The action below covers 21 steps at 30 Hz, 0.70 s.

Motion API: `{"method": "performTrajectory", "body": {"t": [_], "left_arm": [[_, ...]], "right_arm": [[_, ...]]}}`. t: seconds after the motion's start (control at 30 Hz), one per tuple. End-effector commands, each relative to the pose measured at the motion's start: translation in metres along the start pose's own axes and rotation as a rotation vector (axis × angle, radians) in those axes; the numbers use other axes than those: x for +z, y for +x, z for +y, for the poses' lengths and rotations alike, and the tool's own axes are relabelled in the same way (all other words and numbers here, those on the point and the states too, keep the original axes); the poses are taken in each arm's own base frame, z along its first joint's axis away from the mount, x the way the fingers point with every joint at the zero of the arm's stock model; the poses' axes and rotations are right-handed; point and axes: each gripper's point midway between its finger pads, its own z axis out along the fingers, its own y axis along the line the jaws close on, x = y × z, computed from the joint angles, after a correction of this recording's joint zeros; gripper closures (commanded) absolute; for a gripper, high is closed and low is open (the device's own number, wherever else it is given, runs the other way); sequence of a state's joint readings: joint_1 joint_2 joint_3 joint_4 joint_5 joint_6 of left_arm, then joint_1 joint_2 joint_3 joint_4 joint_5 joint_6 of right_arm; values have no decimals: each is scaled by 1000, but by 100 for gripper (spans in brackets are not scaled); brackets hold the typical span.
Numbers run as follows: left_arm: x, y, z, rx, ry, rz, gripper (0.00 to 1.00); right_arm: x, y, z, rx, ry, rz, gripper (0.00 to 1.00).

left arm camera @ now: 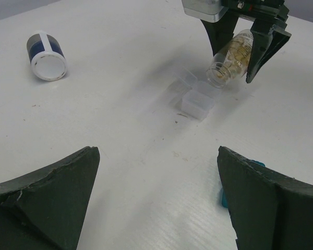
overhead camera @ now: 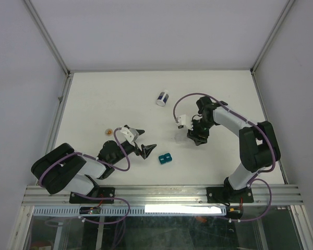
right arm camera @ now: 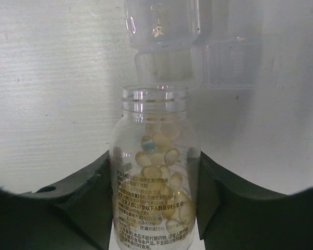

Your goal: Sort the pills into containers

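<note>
1. Jaws: the right gripper (left arm camera: 233,65) is clamped on a clear bottle (right arm camera: 155,177), which is held roughly on its side. The left gripper (left arm camera: 157,156) gapes wide, holding nothing.
2. The bottle holds pale yellow pills (right arm camera: 159,156). Its mouth hangs just above the clear containers (left arm camera: 197,101) on the table (left arm camera: 120,62), which look empty.
3. Only the top view shows a tiny cup (overhead camera: 109,132) with an orange blob inside, near the left gripper.
</note>
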<state>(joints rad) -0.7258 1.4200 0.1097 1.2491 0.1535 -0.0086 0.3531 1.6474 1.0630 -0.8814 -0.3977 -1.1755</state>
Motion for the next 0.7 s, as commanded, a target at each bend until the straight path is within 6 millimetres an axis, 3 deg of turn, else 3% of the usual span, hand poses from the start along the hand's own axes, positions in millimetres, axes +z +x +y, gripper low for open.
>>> {"method": "performTrajectory", "body": {"t": [0.0, 0.67], "left_arm": [[6, -20, 0, 33, 10, -72, 1], [6, -20, -1, 34, 11, -73, 1]], "right_arm": [[-10, -7, -8, -6, 26, 15, 100], [-11, -11, -10, -11, 28, 43, 100]]}}
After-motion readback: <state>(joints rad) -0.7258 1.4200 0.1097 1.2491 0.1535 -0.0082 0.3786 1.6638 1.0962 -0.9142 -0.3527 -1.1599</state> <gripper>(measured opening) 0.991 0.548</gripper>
